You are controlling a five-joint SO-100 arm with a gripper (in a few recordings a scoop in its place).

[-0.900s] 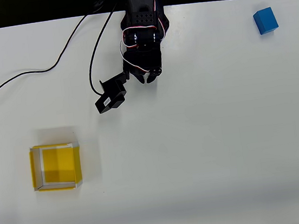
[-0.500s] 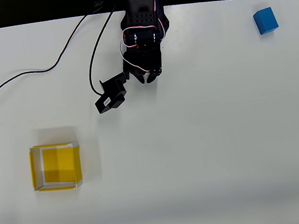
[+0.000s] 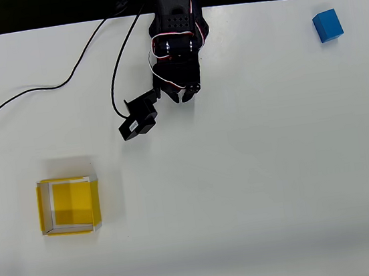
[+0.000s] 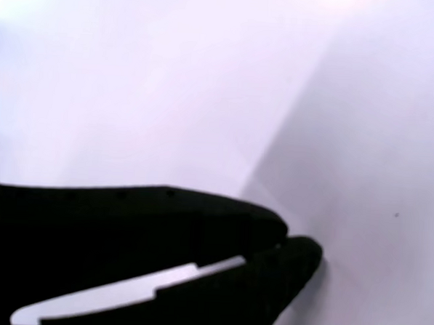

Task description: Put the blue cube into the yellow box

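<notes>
Gripper [image 3: 181, 97] top centre of the overhead view, jaws together and empty, cube [image 3: 327, 25] far off at upper right, box [image 3: 69, 205] lower left: best to swing right, open wide, descend square over the cube.

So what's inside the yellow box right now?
Nothing that shows: the yellow box has just its bare yellow floor, though shadow darkens one side. The blue cube sits far off on the table.

Looks like a lab/test bench: I'm on a plain white tabletop [image 3: 262, 169], loose black cable [image 3: 44, 91], black backdrop behind.
</notes>
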